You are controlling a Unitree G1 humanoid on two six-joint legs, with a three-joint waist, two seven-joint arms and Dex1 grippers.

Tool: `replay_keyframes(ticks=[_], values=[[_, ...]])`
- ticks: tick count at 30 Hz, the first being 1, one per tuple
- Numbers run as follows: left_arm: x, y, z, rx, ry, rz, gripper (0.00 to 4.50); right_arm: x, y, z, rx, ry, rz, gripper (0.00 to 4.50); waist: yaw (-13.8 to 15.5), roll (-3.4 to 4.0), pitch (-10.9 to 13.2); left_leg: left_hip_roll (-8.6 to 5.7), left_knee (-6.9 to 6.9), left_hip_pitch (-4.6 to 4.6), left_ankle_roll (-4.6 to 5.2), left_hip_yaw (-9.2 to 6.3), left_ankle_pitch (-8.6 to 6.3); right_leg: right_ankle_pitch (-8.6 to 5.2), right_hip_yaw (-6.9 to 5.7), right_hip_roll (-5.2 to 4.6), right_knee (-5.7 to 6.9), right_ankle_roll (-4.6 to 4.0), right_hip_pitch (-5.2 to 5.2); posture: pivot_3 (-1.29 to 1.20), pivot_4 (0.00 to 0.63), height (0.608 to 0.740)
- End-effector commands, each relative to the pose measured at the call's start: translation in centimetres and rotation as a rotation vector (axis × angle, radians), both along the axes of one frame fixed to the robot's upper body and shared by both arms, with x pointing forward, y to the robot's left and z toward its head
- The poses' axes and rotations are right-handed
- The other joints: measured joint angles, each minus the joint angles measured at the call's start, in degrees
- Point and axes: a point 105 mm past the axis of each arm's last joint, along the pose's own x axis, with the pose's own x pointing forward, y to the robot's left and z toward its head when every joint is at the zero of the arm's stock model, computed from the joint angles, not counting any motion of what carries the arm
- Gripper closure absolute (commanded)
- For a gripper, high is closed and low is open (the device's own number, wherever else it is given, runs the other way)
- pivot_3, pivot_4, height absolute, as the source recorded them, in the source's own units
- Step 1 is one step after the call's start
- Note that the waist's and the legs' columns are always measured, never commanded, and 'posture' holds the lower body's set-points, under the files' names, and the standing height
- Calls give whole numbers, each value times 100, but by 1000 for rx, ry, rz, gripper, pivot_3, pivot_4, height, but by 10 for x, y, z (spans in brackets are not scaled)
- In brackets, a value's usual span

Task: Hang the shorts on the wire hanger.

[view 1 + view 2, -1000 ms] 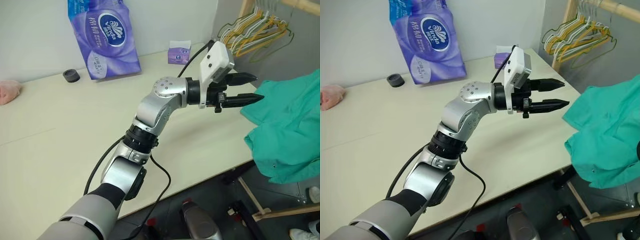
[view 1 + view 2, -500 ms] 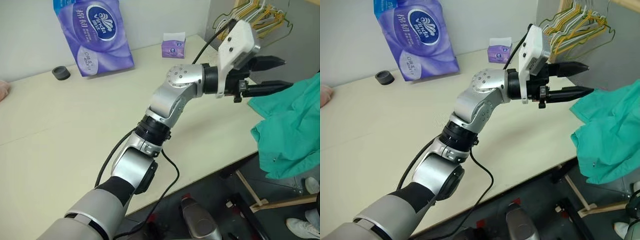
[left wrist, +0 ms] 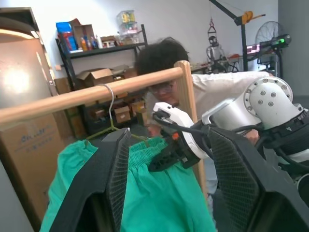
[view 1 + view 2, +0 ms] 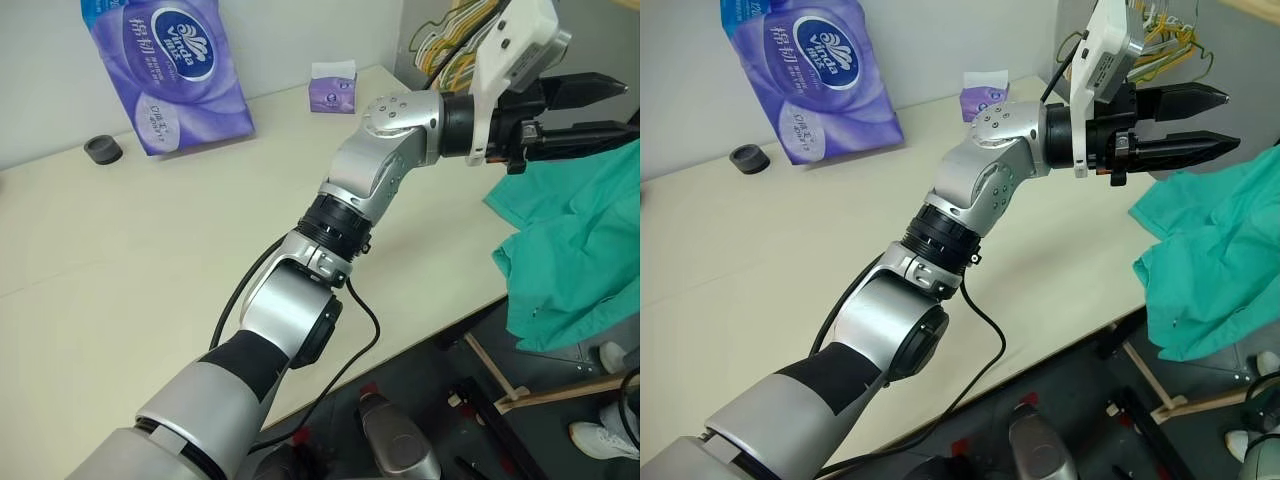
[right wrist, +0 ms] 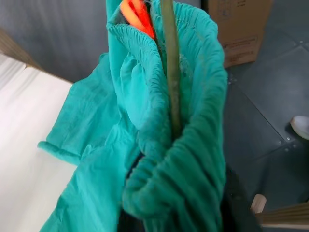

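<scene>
The teal shorts (image 3: 145, 193) hang by their gathered waistband on the wire hanger (image 3: 111, 102), whose hook sits over a wooden rail (image 3: 72, 99). Seen from the head, the shorts (image 4: 580, 250) droop past the table's right edge. My right gripper (image 3: 157, 164) is at the waistband. In the right wrist view the bunched waistband (image 5: 174, 179) wraps the olive wire (image 5: 169, 72), with an orange tag (image 5: 137, 14) above. My left gripper (image 4: 1230, 120) is open and empty, held level just above the shorts' upper edge.
A cream table (image 4: 150, 250) carries a purple tissue pack (image 4: 165, 65), a small tissue box (image 4: 332, 90) and a black cap (image 4: 103, 150). Several yellow and white hangers (image 4: 1160, 50) hang behind. A person (image 3: 164, 63) stands beyond the rail. The rack's wooden base (image 4: 540, 395) lies on the floor.
My left gripper has risen and swung right, up over the shorts' edge, still open. The head view has turned right, so the table items sit further left.
</scene>
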Motion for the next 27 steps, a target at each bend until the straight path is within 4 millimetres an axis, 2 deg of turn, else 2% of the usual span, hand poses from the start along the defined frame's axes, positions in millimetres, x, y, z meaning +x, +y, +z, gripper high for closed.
replay_keyframes(ticks=[1, 5, 9, 12, 19, 21, 23, 27], values=[[-10, -3, 10, -9, -65, -25, 1764, -5, 2, 23, -28, -92, -23, 2710, -1, 1, 0, 0, 0, 0, 0, 2, 0, 0, 1, 0, 0, 1, 0, -479, 205, 740], [-10, -4, 8, 0, -75, -23, 1764, -8, 3, 40, -37, -157, -61, 1330, -4, 11, -5, -1, 0, 0, 0, 9, 0, 1, 7, -1, 0, 4, -2, -478, 199, 740], [-8, -3, 3, 19, -81, -14, 1764, -18, 4, 73, -114, -241, -125, 40, -4, 21, -10, -1, 0, 0, 2, 13, -1, 1, 10, -1, -1, 6, -4, -475, 195, 740], [-3, 0, -2, 35, -80, 3, 1764, -27, 10, 99, -220, -302, -163, 40, -4, 27, -13, 0, 0, 0, 2, 15, -2, 1, 12, -1, -1, 7, -5, -472, 189, 740], [11, 8, -11, 68, -87, 71, 1764, -30, 32, 154, -677, -416, -215, 40, -49, 28, -14, 0, 0, 0, 3, 21, -2, 4, 18, -3, -4, 15, -6, -455, 178, 740], [20, 14, -15, 79, -77, 117, 1764, -25, 52, 168, -860, -479, -152, 40, -54, 31, -16, 0, -1, 0, 3, 24, -2, 7, 20, -4, -8, 20, -7, -445, 175, 740], [38, 28, -24, 107, -80, 225, 1764, -4, 80, 155, -876, -518, 27, 40, -89, 31, -17, 0, -1, 2, 3, 24, -2, 6, 20, -6, -7, 24, -7, -425, 168, 740], [69, 64, -45, 152, -92, 441, 1764, 25, 135, 103, -831, -514, 390, 40, -115, 23, -28, 11, 1, 5, 2, 16, -2, 14, 16, 3, 1, 36, -6, -381, 155, 740]])
